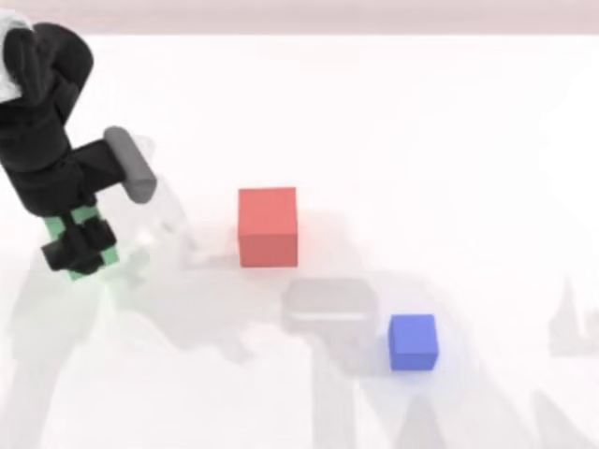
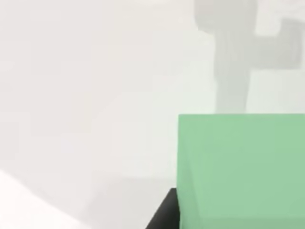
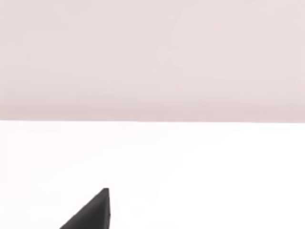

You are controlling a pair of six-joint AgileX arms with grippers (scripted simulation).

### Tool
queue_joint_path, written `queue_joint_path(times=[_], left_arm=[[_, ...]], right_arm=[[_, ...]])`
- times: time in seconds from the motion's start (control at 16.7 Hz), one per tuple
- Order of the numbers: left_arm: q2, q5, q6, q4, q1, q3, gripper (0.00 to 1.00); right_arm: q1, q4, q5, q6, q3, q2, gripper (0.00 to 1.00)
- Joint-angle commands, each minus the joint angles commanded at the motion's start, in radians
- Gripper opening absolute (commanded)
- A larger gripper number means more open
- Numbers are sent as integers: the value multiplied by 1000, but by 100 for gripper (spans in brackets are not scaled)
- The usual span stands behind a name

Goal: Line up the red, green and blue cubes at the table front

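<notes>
White smooth table [image 1: 449, 131]: left gripper [image 1: 82, 245] clamps matte green cube [image 2: 240, 169] at left side; matte red cube [image 1: 268, 226] mid-table, small matte blue cube [image 1: 413, 341] to its right; right gripper state cannot be told.

White table [image 1: 421, 122]: red cube [image 1: 268, 226], blue cube [image 1: 413, 341]

From overhead, the green cube [image 1: 86, 223] at nine o'clock is mostly hidden under the left gripper [image 1: 82, 245], only slivers showing. In the left wrist view the picture's edge cuts that cube off. The right gripper [image 3: 90, 212] shows only one dark finger tip, the rest cropped.
</notes>
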Motion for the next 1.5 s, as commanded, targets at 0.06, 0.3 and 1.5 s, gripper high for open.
queue_joint_path(times=[0.06, 0.3, 1.5], left_arm=[[-14, 0, -1, -30, 2, 18, 0], [-32, -1, -3, -57, 5, 36, 0], [136, 7, -168, -207, -693, 355, 0]], right_arm=[[0, 0, 0, 0, 0, 0, 100], [0, 0, 0, 0, 0, 0, 100], [0, 0, 0, 0, 0, 0, 100]])
